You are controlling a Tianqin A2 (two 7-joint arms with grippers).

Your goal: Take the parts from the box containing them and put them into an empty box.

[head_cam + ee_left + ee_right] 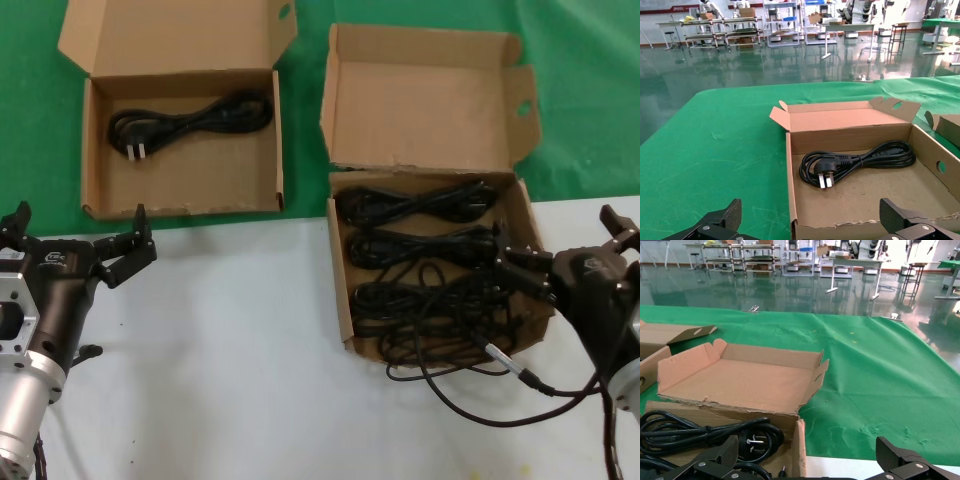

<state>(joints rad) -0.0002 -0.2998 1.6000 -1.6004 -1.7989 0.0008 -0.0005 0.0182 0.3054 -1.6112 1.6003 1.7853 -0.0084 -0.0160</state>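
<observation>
Right gripper [515, 268], fingers spread, sits at the right edge of the winged box [345, 300] at centre right, over its black cords [415, 245]; left gripper [80, 240], also spread, waits lower left below the flat-lidded box [92, 150], which holds one cord [190, 118].

Bright even overhead light, soft shadows, glossy floor glare

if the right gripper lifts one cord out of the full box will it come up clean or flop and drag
Probably floppy: the cords lie in loops, most tied only at the middle. The nearest bundle looks tangled and spills over the winged box edge, so it may drag neighbours. The right gripper, open at that box, might do better grabbing mid-bundle.
</observation>
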